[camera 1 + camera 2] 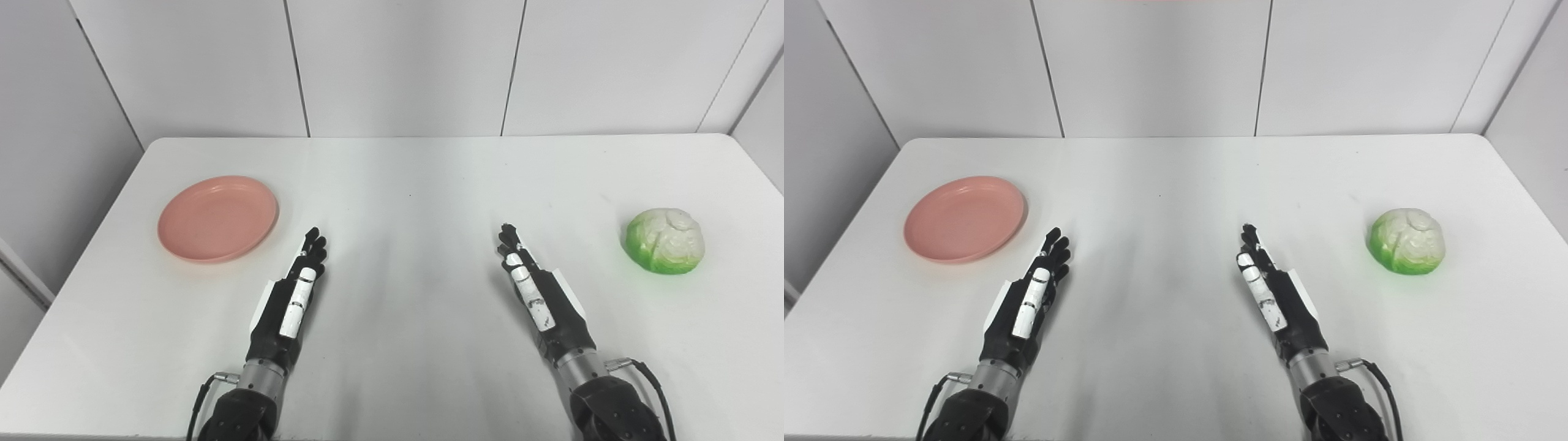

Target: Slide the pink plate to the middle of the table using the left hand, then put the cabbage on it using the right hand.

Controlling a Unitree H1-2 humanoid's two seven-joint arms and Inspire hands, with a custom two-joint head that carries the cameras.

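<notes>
A white table (404, 184) with rounded far corners is seen from above, set against pale wall panels (398, 61) divided by thin dark seams. A pink plate (218, 218) is placed flat on the left part of the table, well short of the middle, with nothing lying in it. A cabbage (665, 240), bright green at its lower edge and whitish over its crown, is set on the right part of the table, well apart from the plate and near the right edge.

Both arms are brought in from the bottom edge, and the two hands are held low over the near half of the table, with the middle of the tabletop left between them. The left hand (297, 288) is shown edge-on with its fingers stretched forward and kept close together; nothing is held in it. Its fingertips (314, 235) are pointed toward the far side and are placed near the plate's right rim without touching it. The right hand (530, 285) is presented in mirror fashion, fingers extended and nothing grasped, with its fingertips (507, 231) directed away from the robot. The cabbage is left clearly apart from it, farther to the right. Whether either hand is resting on the surface or held just above it cannot be told. A dark cable is seen looped at each wrist, the left (202, 392) and the right (649, 373).
</notes>
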